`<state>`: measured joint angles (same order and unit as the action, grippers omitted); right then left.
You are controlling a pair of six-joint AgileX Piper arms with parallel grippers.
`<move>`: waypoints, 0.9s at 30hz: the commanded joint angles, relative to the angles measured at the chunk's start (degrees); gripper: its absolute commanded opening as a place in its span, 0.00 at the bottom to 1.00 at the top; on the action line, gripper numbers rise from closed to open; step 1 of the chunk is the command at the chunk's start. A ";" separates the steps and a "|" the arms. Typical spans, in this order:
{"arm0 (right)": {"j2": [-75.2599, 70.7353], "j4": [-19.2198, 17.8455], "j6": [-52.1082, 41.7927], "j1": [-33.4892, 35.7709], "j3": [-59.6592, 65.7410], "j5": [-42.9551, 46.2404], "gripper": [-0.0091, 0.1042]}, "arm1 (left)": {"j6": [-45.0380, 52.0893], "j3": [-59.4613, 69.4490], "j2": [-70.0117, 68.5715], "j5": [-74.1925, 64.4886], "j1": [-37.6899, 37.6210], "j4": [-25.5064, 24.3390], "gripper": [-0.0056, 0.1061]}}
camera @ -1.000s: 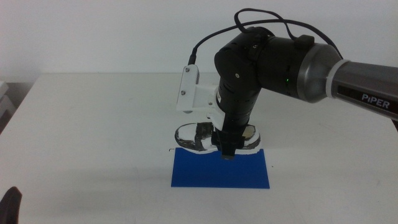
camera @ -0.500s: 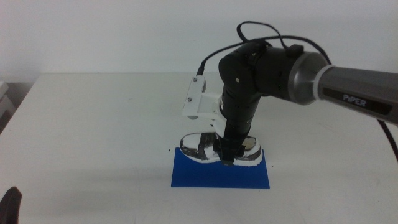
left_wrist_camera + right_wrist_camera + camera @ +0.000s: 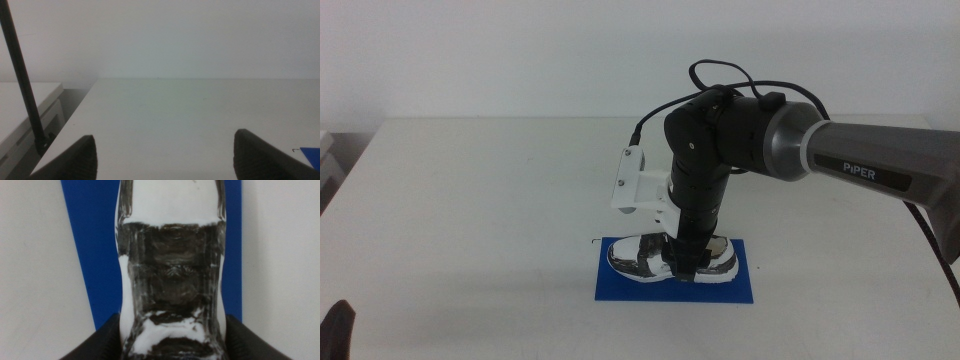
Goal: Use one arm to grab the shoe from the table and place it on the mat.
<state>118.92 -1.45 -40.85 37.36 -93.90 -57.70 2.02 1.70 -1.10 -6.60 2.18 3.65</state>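
The white shoe (image 3: 645, 257) with black-grey panels lies lengthwise on the blue mat (image 3: 620, 286), near the front middle of the white table (image 3: 470, 190). My right gripper (image 3: 684, 263) comes down from above and is shut on the shoe's middle. In the right wrist view the shoe (image 3: 170, 275) fills the space between both jaws, with the mat (image 3: 90, 250) under it. My left gripper (image 3: 165, 150) waits at the table's front left, open and holding nothing; its tip (image 3: 338, 328) shows in the middle view.
A white camera bracket (image 3: 635, 182) juts from the right wrist, and a black cable (image 3: 720, 75) loops above the arm. Off the table's left edge stand a black pole (image 3: 22, 85) and a low white unit (image 3: 25, 97).
The right arm has come down with the shoe. It was above the mat's middle; now it is low on the mat's middle. The left gripper has stayed still.
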 commanded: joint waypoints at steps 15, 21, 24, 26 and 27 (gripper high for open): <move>-11.72 1.89 8.07 -1.26 -1.36 1.01 0.77 | -0.70 0.29 -0.40 4.67 -0.29 0.74 0.89; -29.64 0.11 22.22 -4.62 8.44 11.93 0.77 | -0.70 0.29 -0.40 4.67 -0.29 0.74 0.89; -42.63 -1.17 26.35 -6.74 19.45 23.36 0.77 | -0.70 0.29 -0.40 4.67 -0.29 0.74 0.89; -50.61 -1.64 28.24 -7.70 27.24 28.59 0.77 | -0.70 0.29 -0.40 4.67 -0.29 0.74 0.89; -54.96 -1.45 29.41 -8.35 30.93 30.89 0.77 | -0.70 0.29 -0.40 4.67 -0.29 0.74 0.89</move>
<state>72.01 -2.03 -13.39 30.19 -66.73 -34.79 2.02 1.70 -1.10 -6.60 2.18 3.65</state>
